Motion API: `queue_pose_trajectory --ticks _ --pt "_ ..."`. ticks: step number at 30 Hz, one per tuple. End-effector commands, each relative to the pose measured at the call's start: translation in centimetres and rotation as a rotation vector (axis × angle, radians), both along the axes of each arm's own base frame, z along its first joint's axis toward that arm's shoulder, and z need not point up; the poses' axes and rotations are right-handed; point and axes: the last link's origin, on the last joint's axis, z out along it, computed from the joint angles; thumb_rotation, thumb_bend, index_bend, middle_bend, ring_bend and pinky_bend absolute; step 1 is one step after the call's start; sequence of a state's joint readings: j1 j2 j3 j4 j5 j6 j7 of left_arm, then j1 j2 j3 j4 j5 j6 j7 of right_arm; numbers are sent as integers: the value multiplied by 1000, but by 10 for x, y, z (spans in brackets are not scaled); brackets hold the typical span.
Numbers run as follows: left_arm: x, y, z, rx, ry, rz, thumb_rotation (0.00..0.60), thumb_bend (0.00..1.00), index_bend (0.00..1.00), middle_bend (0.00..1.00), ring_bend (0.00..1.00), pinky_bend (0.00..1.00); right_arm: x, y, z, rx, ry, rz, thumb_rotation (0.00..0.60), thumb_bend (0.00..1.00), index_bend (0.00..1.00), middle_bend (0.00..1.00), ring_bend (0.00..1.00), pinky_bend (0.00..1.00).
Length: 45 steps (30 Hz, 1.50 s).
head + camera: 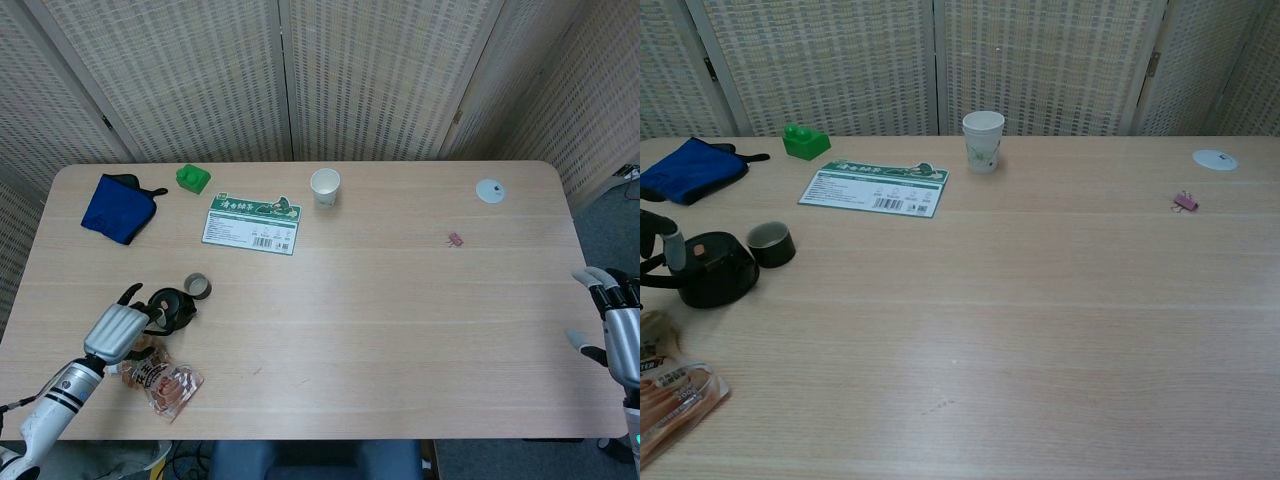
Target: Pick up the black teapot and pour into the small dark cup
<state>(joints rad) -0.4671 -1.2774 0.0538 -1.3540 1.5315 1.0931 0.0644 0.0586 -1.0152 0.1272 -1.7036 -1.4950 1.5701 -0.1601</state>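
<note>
The black teapot stands on the table near its front left part. Its handle points left toward my left hand. The small dark cup stands upright just right of and behind the teapot, close to it but apart. My left hand hovers at the teapot's handle side with its fingers spread, and one finger shows above the pot's left edge. Whether it touches the handle is unclear. My right hand is at the table's right edge, fingers apart and holding nothing.
A snack packet lies just in front of the teapot. Further back are a blue cloth, a green block, a printed card and a paper cup. A white disc and a pink clip lie to the right.
</note>
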Motion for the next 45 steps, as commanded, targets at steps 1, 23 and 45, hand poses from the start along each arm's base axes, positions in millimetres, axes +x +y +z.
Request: queue_pose_trajectory --ticks 1,23,45 --pt "0 -1 -1 -3 -1 3 600 222 440 404 416 34 0 0 0 2 0 -1 600 96 239 235 172 249" --pt "6 -3 -18 -38 20 14 600 222 466 434 437 34 -4 6 0 -1 0 -23 600 96 239 235 172 248" --pt "-4 -5 -14 -48 61 65 600 222 589 567 535 34 -4 4 -2 2 0 -29 600 96 239 235 172 248"
